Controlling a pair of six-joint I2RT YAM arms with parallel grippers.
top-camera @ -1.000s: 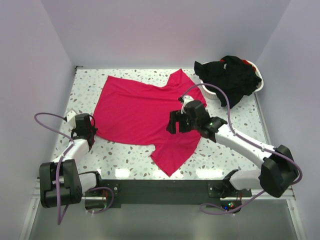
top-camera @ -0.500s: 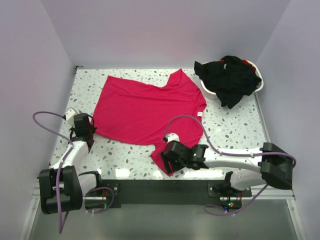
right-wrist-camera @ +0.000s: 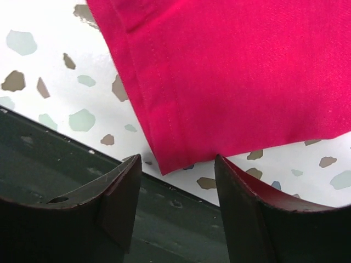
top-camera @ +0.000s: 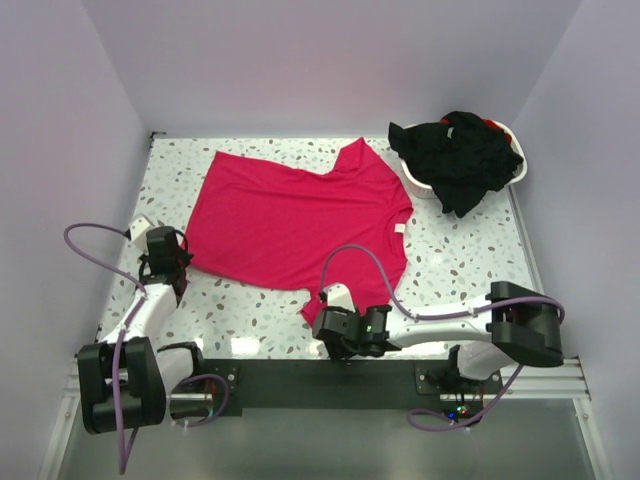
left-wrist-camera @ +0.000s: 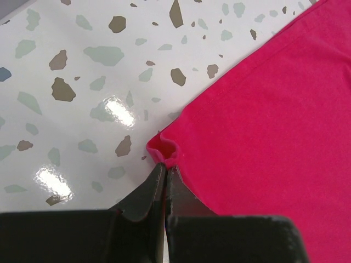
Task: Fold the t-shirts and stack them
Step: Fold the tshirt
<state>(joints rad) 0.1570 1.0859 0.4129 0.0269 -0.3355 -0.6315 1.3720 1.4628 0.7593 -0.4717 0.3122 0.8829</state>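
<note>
Right tool [right-wrist-camera: 176, 164] has shifted to the red t-shirt's [top-camera: 290, 220] 6 o'clock corner, jaws spread. Left tool [left-wrist-camera: 164, 170] pinches its 8 o'clock corner.

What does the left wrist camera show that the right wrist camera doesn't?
Only the left wrist view: the left gripper shut on a puckered corner at the edge of the bright pinkish-red fabric t-shirt. Only the right wrist view: the right gripper open, its fingers either side of a stitched hem corner of that shirt, close to the dark rail along the table's near edge. Both: the red fabric lying flat on the white speckled tabletop.
</note>
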